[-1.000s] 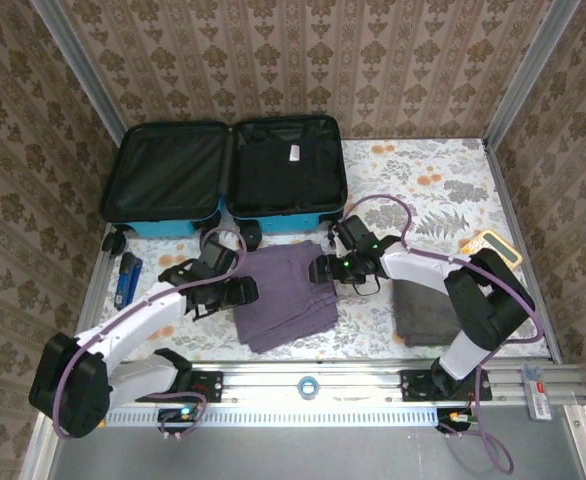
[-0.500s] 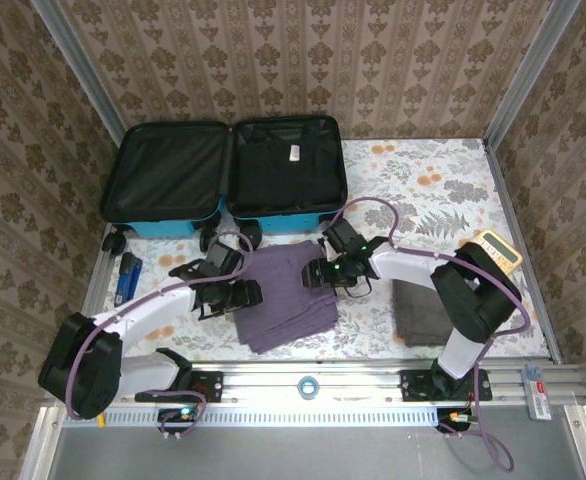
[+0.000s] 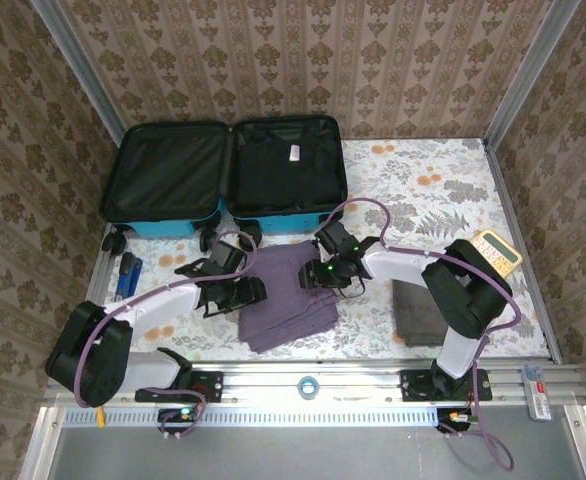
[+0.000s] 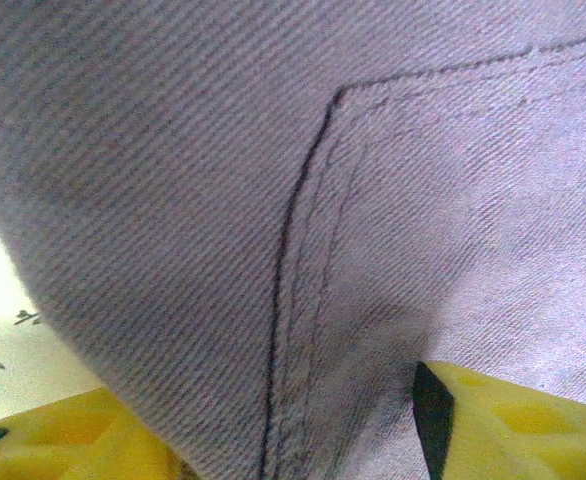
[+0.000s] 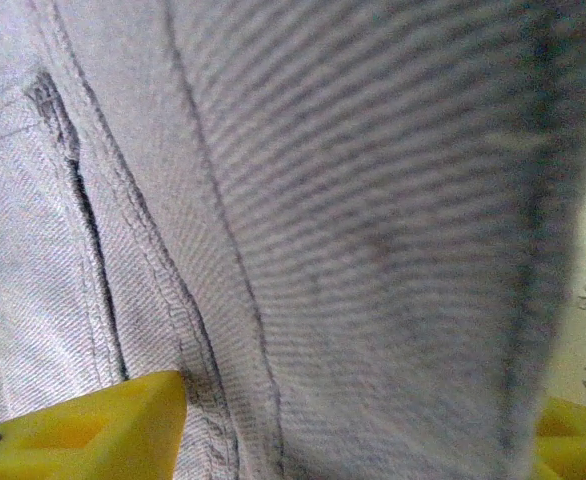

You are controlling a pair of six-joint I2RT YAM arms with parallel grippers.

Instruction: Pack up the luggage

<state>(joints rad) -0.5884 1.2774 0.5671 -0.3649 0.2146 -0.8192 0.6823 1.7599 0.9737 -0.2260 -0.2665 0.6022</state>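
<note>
Left gripper (image 3: 256, 293) and right gripper (image 3: 307, 277) closer in, straddling purple garment (image 3: 288, 308) edges

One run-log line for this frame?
step: grasp | folded purple-grey trousers: on table | left gripper: jaws astride left edge, grip unconfirmed | right gripper: jaws astride right edge, grip unconfirmed | luggage: open

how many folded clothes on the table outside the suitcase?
2. A purple one centre front; a dark grey one to its right. More may hide against the suitcase's black lining.
</note>
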